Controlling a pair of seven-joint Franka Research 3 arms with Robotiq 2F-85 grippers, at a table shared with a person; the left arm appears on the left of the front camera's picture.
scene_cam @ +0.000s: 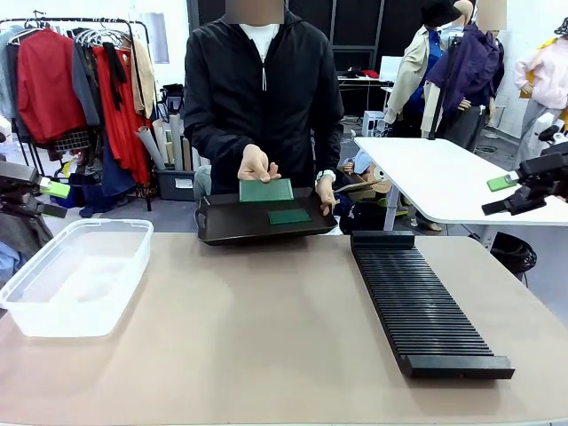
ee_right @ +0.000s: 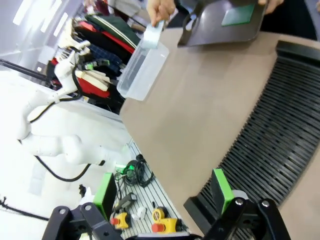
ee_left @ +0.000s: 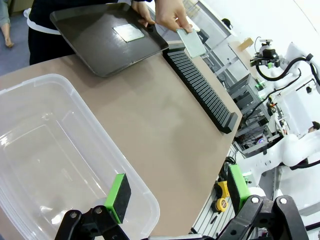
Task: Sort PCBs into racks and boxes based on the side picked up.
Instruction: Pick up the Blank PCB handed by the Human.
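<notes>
I saw nothing sorted yet: my left claw [ee_left: 178, 200] and right claw [ee_right: 164, 200] were wide open and empty, the clear box [scene_cam: 62, 319] and black rack [scene_cam: 417, 302] held nothing, one PCB [scene_cam: 266, 190] was in the person's hand [scene_cam: 256, 164], and another PCB [scene_cam: 289, 216] lay on the tray [scene_cam: 226, 222].

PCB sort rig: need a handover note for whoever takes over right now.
Left gripper: open, holding nothing, raised by the box.
Right gripper: open, holding nothing, raised on the rack's side.
Person's hand holds one PCB above the tray; a second PCB lies on it.
Done: nothing; box and rack hold no boards.
Left: take each PCB, sort by side into rack or box.
</notes>
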